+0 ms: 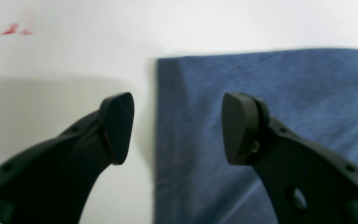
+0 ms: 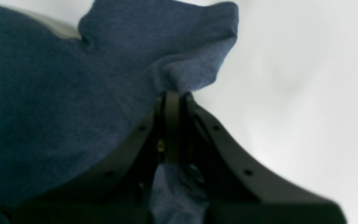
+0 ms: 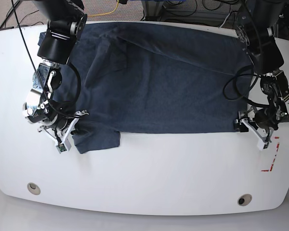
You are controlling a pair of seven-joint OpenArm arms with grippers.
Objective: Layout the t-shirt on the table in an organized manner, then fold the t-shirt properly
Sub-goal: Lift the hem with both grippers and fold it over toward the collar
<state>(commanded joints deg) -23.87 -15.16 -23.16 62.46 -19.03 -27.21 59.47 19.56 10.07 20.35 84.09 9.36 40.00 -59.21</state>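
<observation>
- Two round grey grommets (image 3: 33,188) sit in the desk (image 3: 149,178) along its near edge, one toward each corner.
- A red-taped mark (image 3: 272,159) lies on the desk near the left tool, just clear of the cloth.
- The left tool (image 1: 177,127) is wide open and grips nothing. One finger (image 1: 117,127) is over bare desk and the other over the fabric, with the t-shirt's straight edge between them.
- The right tool (image 2: 172,96) is closed on a pinch of the t-shirt (image 3: 159,82) at a sleeve. The fabric bunches at the fingertips and rises from the surface there.
- The t-shirt is spread across the middle and far part of the desk, mostly flat, with creases near the far side by the right arm. One sleeve sticks out toward the near edge beside the right tool.
- Both arms stand over the outer edges of the t-shirt and hide part of it.
- Cables and a yellow cord (image 3: 106,10) lie on the floor beyond the desk.
</observation>
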